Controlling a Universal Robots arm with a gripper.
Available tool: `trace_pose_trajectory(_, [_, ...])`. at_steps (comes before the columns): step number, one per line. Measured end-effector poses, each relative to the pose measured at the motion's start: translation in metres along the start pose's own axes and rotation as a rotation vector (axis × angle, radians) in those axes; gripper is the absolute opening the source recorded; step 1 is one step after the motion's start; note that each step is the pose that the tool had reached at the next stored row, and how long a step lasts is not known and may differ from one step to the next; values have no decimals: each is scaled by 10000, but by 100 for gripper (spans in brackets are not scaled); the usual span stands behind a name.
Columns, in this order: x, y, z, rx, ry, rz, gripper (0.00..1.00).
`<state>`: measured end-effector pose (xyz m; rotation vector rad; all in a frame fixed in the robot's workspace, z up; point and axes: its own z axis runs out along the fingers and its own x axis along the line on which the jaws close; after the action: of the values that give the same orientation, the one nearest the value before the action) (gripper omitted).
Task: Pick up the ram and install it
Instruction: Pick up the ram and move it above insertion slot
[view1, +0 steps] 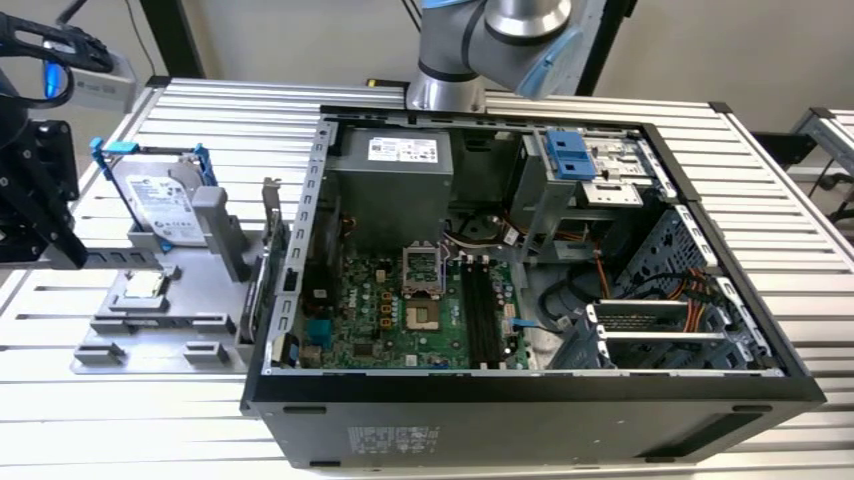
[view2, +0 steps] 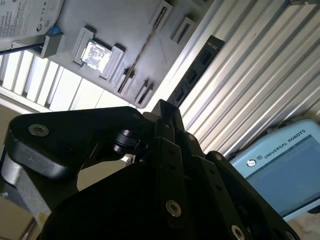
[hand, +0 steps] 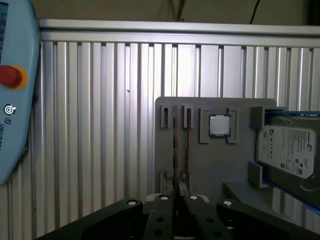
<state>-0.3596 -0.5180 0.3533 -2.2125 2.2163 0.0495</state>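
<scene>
The ram (hand: 175, 150) is a thin stick held edge-on in my gripper above a grey fixture plate (hand: 210, 165), with a second thin stick (hand: 187, 150) in the slotted holders below it. It is a dark strip in the second wrist view. My black gripper (hand: 177, 199) hangs well above the plate, in line with the second stick and apart from it. Its fingers (view2: 162, 107) are shut on the ram. In the exterior view the gripper (view1: 40, 230) is at the left, above the fixture. The motherboard's black slots (view1: 481, 310) lie inside the open computer case.
On the fixture sit a square silver processor chip (hand: 218, 125) and a hard drive in a blue frame (view1: 167, 210). The open case (view1: 534, 385) fills the table's middle. A light-blue teach pendant (hand: 15, 100) lies on the ribbed metal table (view1: 747, 440).
</scene>
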Motion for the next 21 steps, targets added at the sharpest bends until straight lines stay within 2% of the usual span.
trace_pose_trajectory(21, [-3, 1, -67, 0, 0, 0, 0])
